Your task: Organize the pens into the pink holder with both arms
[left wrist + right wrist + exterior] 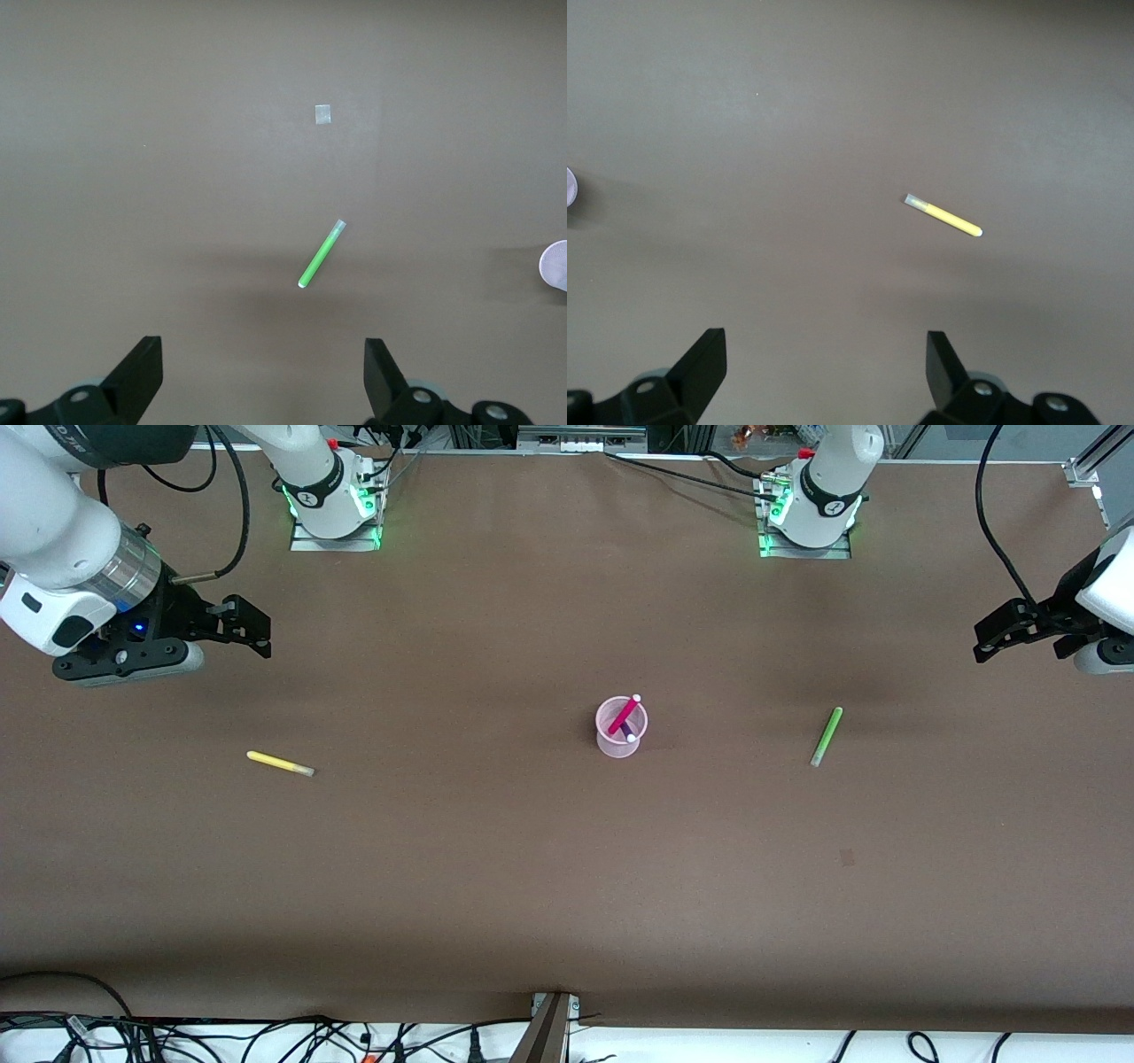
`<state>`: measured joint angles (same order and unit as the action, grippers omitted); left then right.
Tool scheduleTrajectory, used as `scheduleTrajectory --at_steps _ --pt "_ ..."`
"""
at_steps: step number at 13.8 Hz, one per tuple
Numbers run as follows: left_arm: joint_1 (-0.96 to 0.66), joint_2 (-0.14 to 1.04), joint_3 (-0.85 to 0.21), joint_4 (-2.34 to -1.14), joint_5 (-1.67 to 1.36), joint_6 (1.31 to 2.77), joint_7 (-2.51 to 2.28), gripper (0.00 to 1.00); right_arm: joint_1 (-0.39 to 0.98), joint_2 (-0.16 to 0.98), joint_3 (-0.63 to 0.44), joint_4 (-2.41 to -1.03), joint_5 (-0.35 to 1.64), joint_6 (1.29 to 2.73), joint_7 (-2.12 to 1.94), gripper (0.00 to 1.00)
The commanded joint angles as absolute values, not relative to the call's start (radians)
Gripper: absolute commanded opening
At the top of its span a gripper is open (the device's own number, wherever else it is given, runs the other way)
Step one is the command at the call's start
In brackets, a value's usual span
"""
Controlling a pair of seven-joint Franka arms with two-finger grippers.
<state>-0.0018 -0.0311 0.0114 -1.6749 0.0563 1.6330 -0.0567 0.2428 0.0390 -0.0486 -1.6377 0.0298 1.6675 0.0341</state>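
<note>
The pink holder (621,728) stands upright mid-table with the magenta pen (625,714) and the purple pen (627,733) leaning inside it. The light green pen (827,736) lies flat toward the left arm's end; it also shows in the left wrist view (321,255). The yellow pen (279,763) lies flat toward the right arm's end and shows in the right wrist view (943,215). My left gripper (990,636) is open and empty, raised over the table's edge. My right gripper (251,627) is open and empty, raised above the table near its end.
The holder's rim shows at the edge of the left wrist view (555,265) and of the right wrist view (570,187). A small pale patch (323,114) marks the brown table (496,850). Cables (266,1036) lie along the table's nearest edge.
</note>
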Motion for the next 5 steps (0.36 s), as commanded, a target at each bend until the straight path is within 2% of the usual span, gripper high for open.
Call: scheduleTrajectory --at_steps 1,5 --pt "-0.002 -0.032 0.009 -1.658 0.041 1.609 -0.052 1.0 0.23 0.025 -0.034 -1.638 0.014 1.669 0.028 1.0" --pt "-0.003 -0.032 0.009 -1.657 0.041 1.606 -0.051 1.0 0.23 0.031 -0.034 -1.628 0.012 1.672 0.025 1.0"
